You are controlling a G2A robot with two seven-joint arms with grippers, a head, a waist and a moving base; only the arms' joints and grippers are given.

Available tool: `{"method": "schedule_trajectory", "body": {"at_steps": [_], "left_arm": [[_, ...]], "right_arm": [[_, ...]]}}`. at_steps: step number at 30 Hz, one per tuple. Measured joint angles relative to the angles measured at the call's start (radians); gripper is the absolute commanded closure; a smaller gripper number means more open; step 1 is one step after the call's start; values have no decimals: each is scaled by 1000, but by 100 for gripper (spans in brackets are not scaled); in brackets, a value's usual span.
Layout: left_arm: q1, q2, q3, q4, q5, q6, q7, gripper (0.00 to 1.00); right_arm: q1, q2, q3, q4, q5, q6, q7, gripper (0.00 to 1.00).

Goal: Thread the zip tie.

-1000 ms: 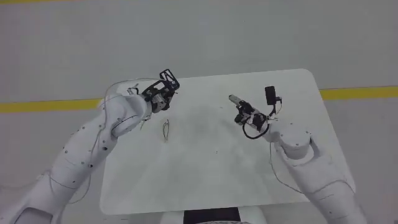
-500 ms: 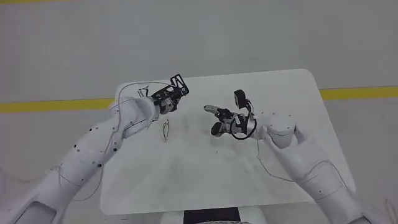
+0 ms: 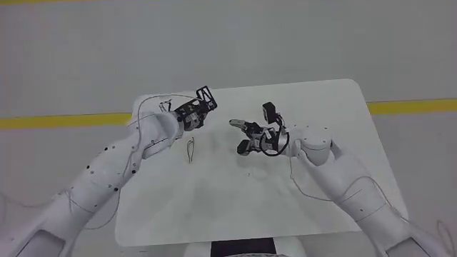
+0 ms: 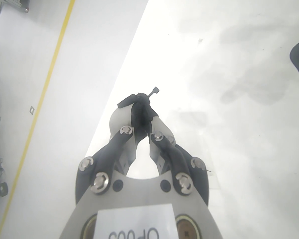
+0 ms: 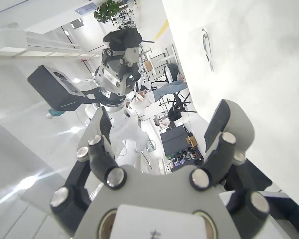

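1. Between the left fingers, clamped together above the bench, sits the zip tie, its head poking just past their tips.
2. Facing them, the right fingers stand wide apart, holding nothing.
3. Loose ties lie flat on the bench near the left fingers.

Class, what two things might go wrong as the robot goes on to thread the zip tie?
The left gripper, jaws shut, leaves only a short stub of the zip tie showing, so the open right gripper may miss it. The grippers face each other above the table and might collide.
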Motion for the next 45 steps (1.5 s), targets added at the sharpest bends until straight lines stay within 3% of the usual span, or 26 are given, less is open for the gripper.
{"method": "schedule_trajectory", "body": {"at_steps": [8,20,25,37,38,39,41,45], "left_arm": [[52,16,-24,-31,31,-2,28,100],[68,12,-27,-27,52,20,48,100],[80,13,-38,-28,67,23,61,100],[80,13,-39,-29,73,23,60,100],[80,13,-39,-29,73,23,60,100],[80,13,-39,-29,73,23,60,100],[80,13,-39,-29,73,23,60,100],[80,13,-39,-29,73,23,60,100]], "right_arm": [[109,-40,-73,133,83,1,21,0],[109,-52,-80,148,113,-11,-20,0],[126,-69,-83,194,171,-62,-52,0],[123,-79,-108,187,141,-73,-83,0],[126,-82,-111,191,143,-76,-83,7],[130,-85,-114,195,145,-81,-86,26],[136,-92,-121,207,152,-99,-93,51],[147,-105,-130,233,158,-146,-117,58]]}}
